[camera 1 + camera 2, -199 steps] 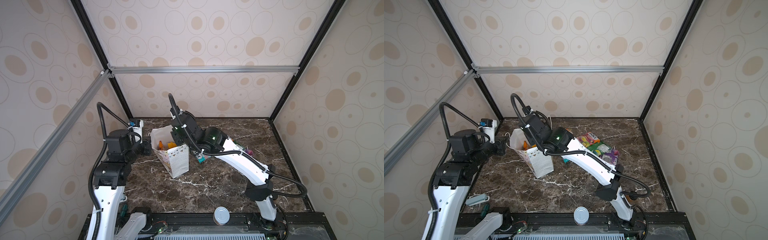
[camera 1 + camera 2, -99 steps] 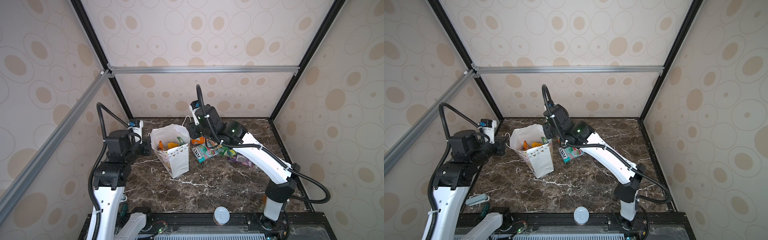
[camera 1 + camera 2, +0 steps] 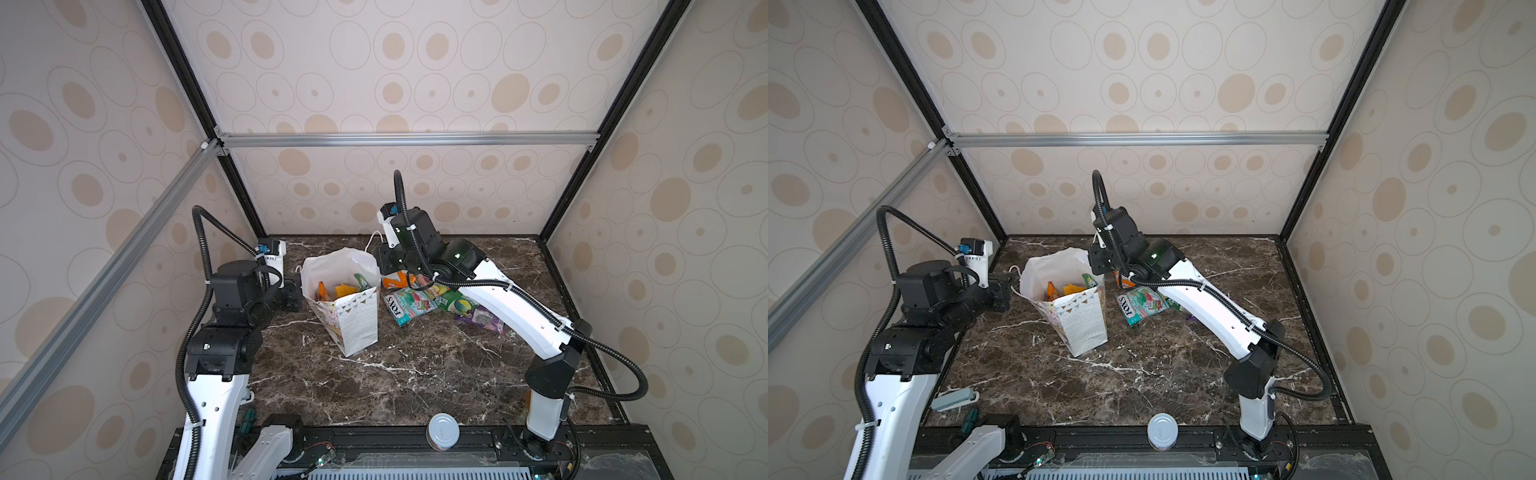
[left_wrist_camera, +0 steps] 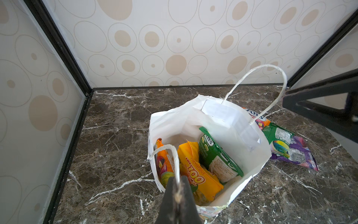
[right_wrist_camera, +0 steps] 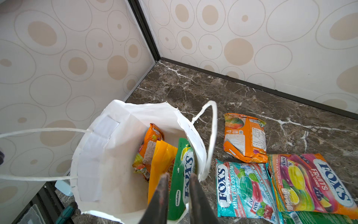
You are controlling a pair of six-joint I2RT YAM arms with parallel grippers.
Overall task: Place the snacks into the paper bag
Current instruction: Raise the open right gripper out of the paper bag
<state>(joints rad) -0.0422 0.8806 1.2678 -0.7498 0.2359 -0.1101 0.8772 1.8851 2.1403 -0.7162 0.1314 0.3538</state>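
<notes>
1. Plainly, a tall white paper bag (image 3: 358,328) of matte, creased paper stands open on the dark brown marble tabletop (image 3: 415,374). It has a triangle-bunting band under its rim and fine dots below.
2. At 9 o'clock of the bag, the left gripper (image 4: 177,179) is clamped tight on a white twisted cord handle (image 4: 175,157), which is pinched between its black fingers.
3. Three glossy plastic packets stand on edge inside the bag: a bagged orange packet (image 4: 163,166), a big yellow packet (image 4: 197,174) and a green FOX'S packet (image 4: 217,155) leaning on the wall.
4. At 3 o'clock of the bag, more crinkled packets lie flat on the marble, partly overlapping. They are a loose orange packet (image 5: 245,137), a teal mint packet (image 5: 244,186), a pink-and-yellow fruits packet (image 5: 310,180), a flat green packet (image 4: 279,135) and a purple packet (image 4: 298,155).
5. The right gripper (image 5: 179,175) hangs at 2 o'clock of the bag's mouth, just beside the rim. Its jaws are a narrow gap apart and hold nothing.
6. A silver-lidded can (image 3: 443,430) sits at 5 o'clock of the bag, well apart from it, at the front edge.
7. A second ago the right arm lay across the bag's mouth; it has since drawn back toward 3 o'clock. The bag and the left gripper have not moved.
</notes>
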